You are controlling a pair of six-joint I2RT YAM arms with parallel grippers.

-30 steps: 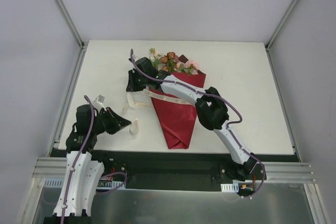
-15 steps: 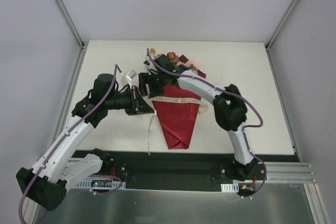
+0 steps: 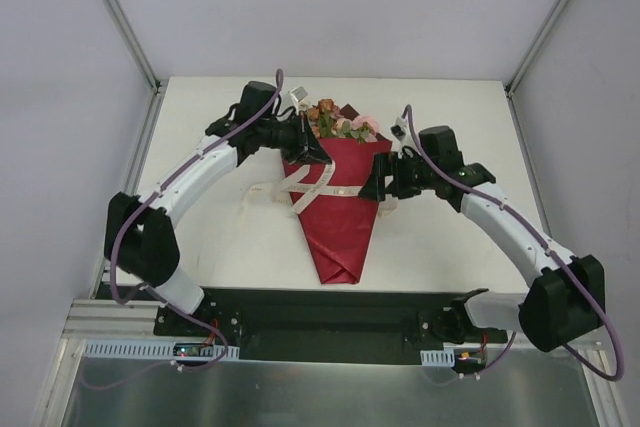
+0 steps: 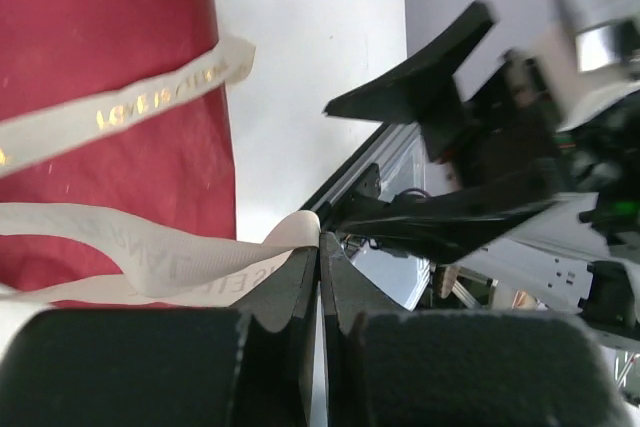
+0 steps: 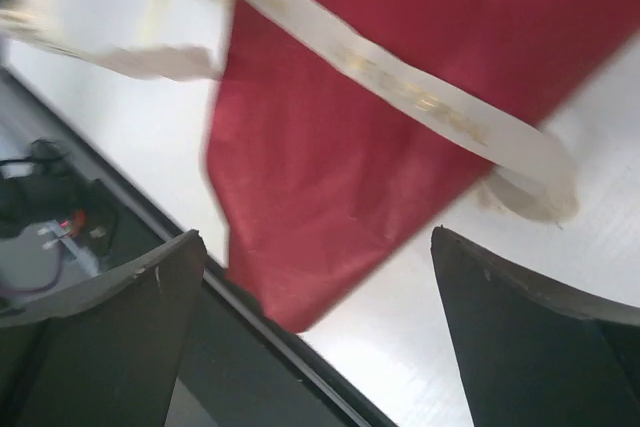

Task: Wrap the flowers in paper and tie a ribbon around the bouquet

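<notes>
The bouquet lies mid-table: flowers [image 3: 336,119] of pink, cream and rust stick out of a dark red paper [image 3: 340,232] cone whose tip points to the near edge. A cream ribbon [image 3: 335,190] runs across the cone and trails off its left side. My left gripper [image 3: 317,154] sits over the cone's upper left, shut on the ribbon [image 4: 160,259], which is pinched at its fingertips [image 4: 318,239]. At the cone's right edge my right gripper [image 3: 373,185] stands open and holds nothing. Its wrist view shows ribbon [image 5: 420,97] over red paper [image 5: 330,187], with the gripper [image 5: 318,237] above them.
The white table [image 3: 460,237] has a dark front rail [image 3: 320,299] just beyond the cone's tip. Metal frame posts rise at the back corners. A loose bit of ribbon [image 3: 262,190] lies on the table left of the cone.
My left arm swung from the near left up to the cone's top, carrying the ribbon. My right arm drew back from across the bouquet to its right side and opened, letting go of the ribbon.
</notes>
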